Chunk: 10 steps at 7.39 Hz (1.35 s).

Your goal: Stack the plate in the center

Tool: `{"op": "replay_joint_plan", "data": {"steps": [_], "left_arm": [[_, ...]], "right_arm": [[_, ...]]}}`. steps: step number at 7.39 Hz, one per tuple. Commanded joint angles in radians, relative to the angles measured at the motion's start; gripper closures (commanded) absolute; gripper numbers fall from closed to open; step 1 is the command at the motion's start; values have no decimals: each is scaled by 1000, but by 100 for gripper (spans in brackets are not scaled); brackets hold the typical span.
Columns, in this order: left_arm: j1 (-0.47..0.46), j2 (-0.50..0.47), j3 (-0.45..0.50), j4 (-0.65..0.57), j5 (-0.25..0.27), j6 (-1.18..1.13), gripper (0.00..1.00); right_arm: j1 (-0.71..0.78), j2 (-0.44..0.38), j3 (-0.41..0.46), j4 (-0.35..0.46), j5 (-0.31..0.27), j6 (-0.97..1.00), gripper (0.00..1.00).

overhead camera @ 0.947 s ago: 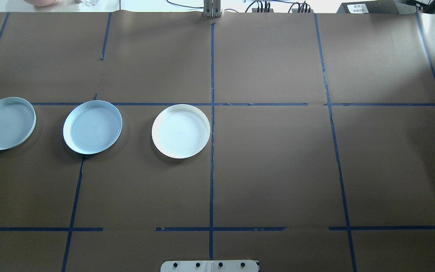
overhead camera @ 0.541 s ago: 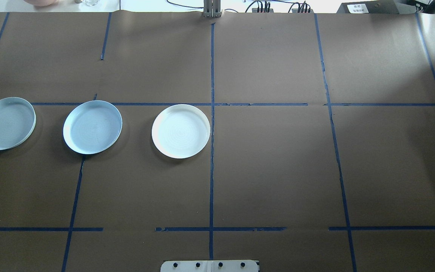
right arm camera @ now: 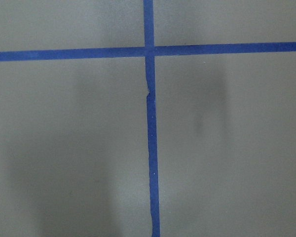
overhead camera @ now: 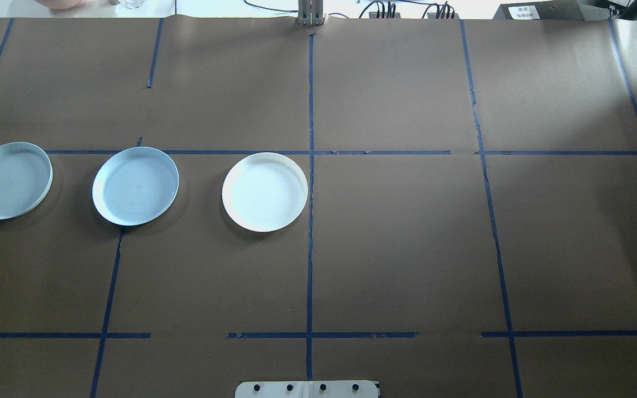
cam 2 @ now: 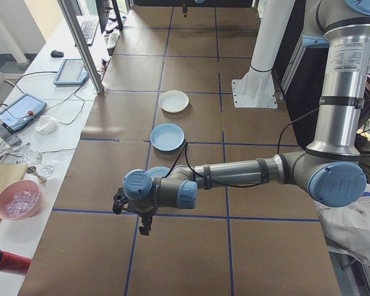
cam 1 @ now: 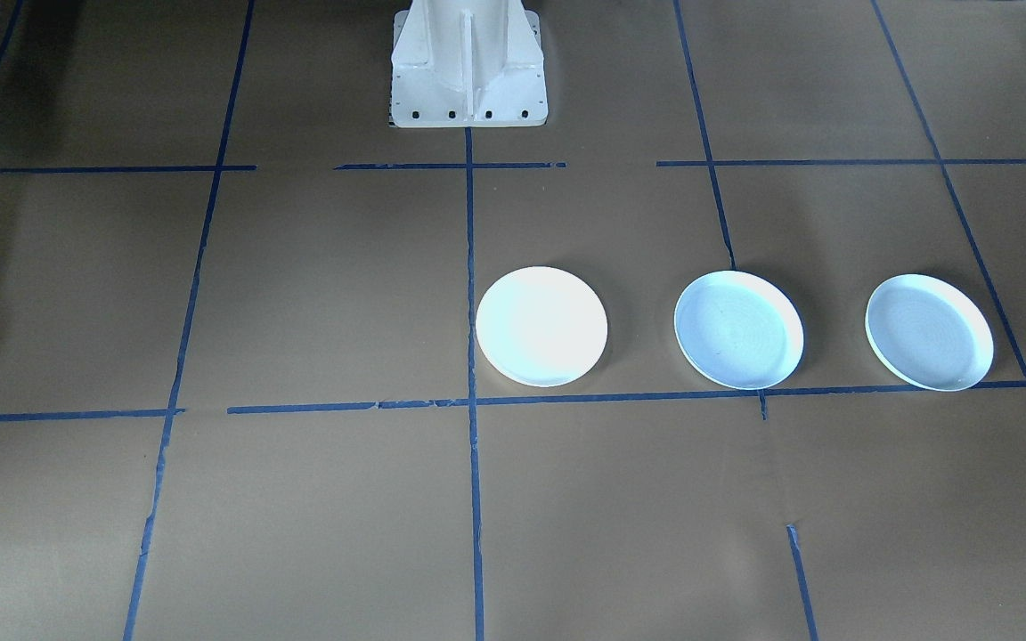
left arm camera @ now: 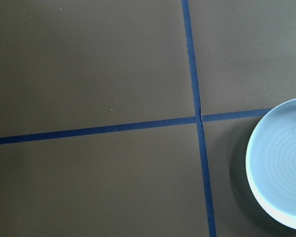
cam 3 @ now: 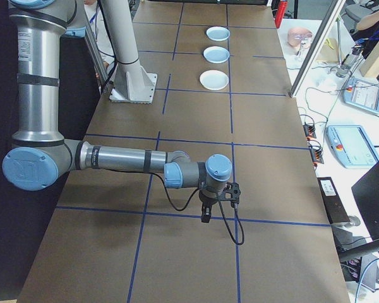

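Three shallow plates lie in a row on the brown-papered surface (overhead camera: pixel 407 249), well apart from one another: the white center plate (overhead camera: pixel 265 192) just beside the middle blue tape line (overhead camera: pixel 310 221), a pale blue middle plate (overhead camera: pixel 135 186), and a pale blue outer plate (overhead camera: pixel 8 180) near the surface's edge on the robot's left. Nothing is stacked yet.

The left end effector (cam 2: pixel 143 217) hangs over the surface near the outer plate; the right end effector (cam 3: pixel 213 203) hangs far from the row. Both show only in the side views, so I cannot tell whether either is open or closed (the wrist cameras show just paper, tape and a plate's edge).

The likely trouble lies in the grasp. These rims are low and thin, so a pinch set too shallow could slip and drop the plate. A plate released off-center over the white one may ride up on its rim and sit tilted. The right arm would have a long reach to the row.
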Motion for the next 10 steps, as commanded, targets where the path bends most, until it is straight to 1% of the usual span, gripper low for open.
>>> {"op": "replay_joint_plan", "data": {"steps": [1,2,3,5,6,7,8,9,10], "left_arm": [[116,-45,64,-61,-23,-82,0],[153,-88,120,-67,-28,-106,0],[175,-99,160,-95,-35,-108,0],[210,-130,203,-102,-96,-138,0],[224,-142,226,-119,-101,-143,1],[236,-145,246,-133,-101,-143,8],[244,-147,254,-133,-101,-142,26],[251,-147,254,-133,-103,-143,39],[253,-147,256,-132,-103,-143,54]], "right_arm": [[0,0,0,0,0,0,0],[0,0,0,0,0,0,0],[0,0,0,0,0,0,0],[0,0,0,0,0,0,0],[0,0,0,0,0,0,0],[0,0,0,0,0,0,0],[0,0,0,0,0,0,0],[0,0,0,0,0,0,0],[1,0,0,0,0,0,0]]}}
